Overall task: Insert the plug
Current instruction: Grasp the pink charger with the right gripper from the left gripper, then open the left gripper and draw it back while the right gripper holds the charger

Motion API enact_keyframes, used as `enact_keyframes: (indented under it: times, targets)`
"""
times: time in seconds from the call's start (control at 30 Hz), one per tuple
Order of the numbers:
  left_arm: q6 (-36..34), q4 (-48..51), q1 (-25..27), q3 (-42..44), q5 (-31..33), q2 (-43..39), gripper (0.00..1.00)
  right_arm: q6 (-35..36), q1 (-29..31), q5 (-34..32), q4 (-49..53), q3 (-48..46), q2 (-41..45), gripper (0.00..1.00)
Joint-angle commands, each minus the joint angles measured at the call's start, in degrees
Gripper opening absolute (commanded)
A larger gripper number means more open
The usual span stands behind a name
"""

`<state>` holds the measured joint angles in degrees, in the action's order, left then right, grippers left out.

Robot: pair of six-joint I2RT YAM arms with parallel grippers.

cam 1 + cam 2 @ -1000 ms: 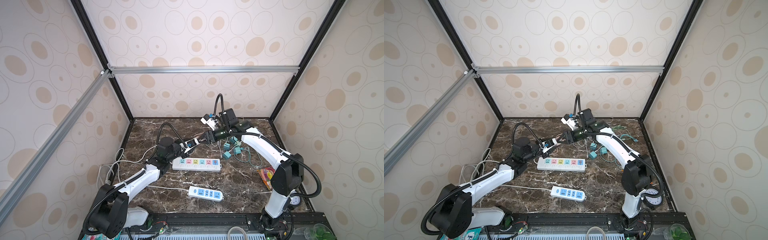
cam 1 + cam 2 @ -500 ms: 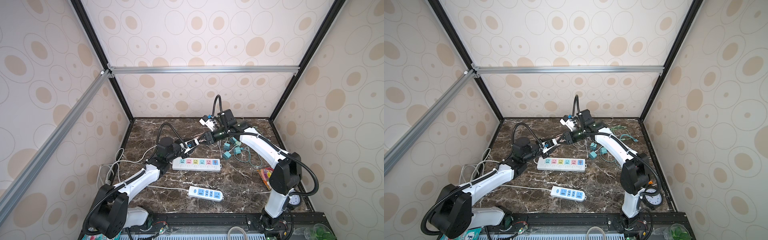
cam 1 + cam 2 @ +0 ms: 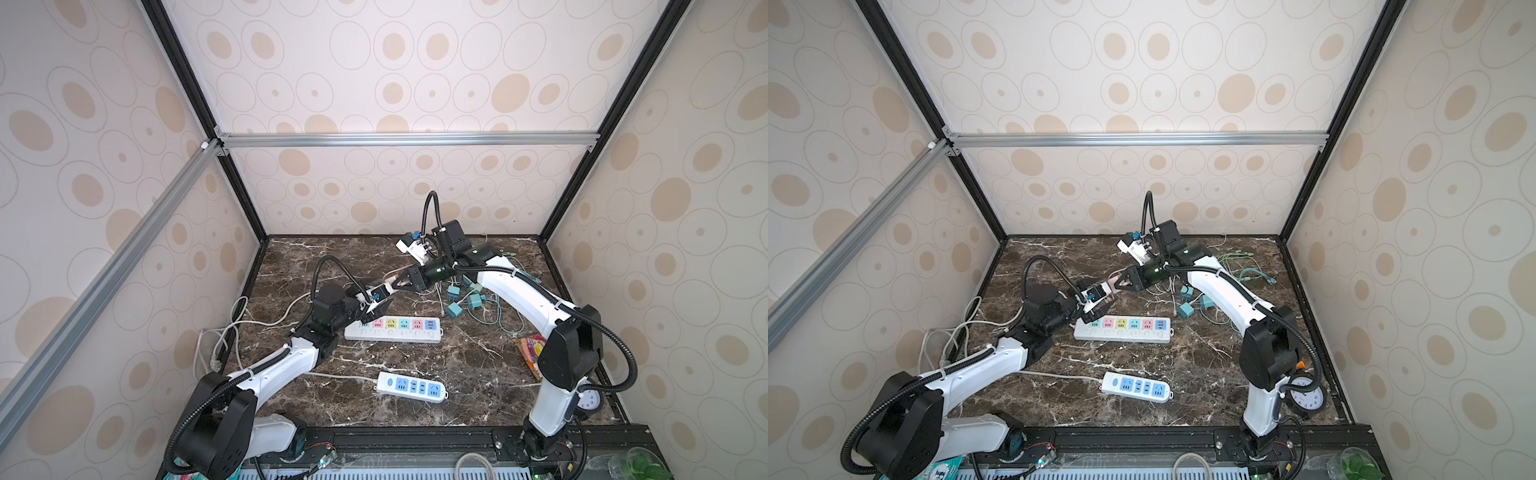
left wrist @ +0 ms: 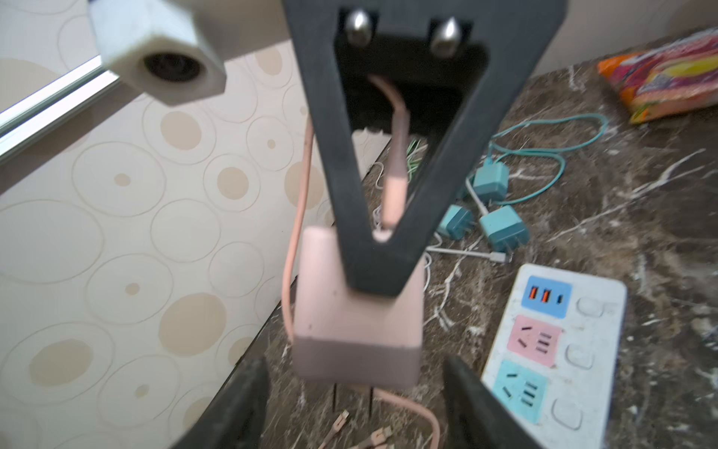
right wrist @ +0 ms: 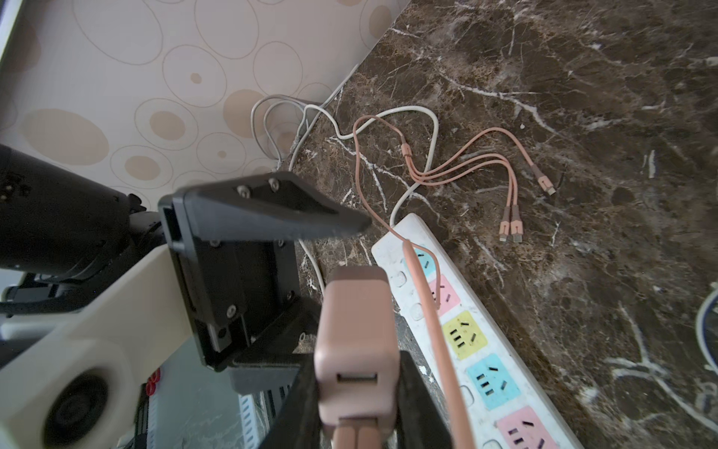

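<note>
Fig.: pink plug (image 5: 355, 342) in mid-air, near the middle of the multicolour power strip (image 3: 392, 330), clamped betw. the jaws of my right gripper (image 3: 399, 283). My left gripper (image 4: 355, 365) stands wide, jaws either side of the plug w/o touching. Done, by my reading: plug off the table (image 3: 457, 374) & in hand. Left to do: align prongs w/ a socket, press home.

1. Long strip (image 3: 392, 331) is lying centrally.
2. Plug (image 5: 355, 322) is hanging just behind its middle.
3. Short strip (image 3: 411, 387) is lying before it.
4. Chargers (image 3: 454, 309) are lying behind it, rightward.
5. Packet (image 3: 528, 353) is lying far right.
</note>
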<state>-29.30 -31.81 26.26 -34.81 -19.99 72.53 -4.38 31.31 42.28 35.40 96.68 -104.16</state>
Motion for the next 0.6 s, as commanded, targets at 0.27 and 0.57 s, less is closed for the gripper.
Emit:
enact_keyframes:
  times: [0.27,0.57]
  targets:
    - [25.9,-2.5,-2.0,2.1,19.4,-2.7,0.98,3.5,-0.2,-4.6,-1.9,-0.2,1.0,0.0]
    - [56.8,18.4,-5.6,-2.0,28.5,-1.5,0.98,3.2,-0.1,-4.9,-3.0,0.0,0.6,0.0]
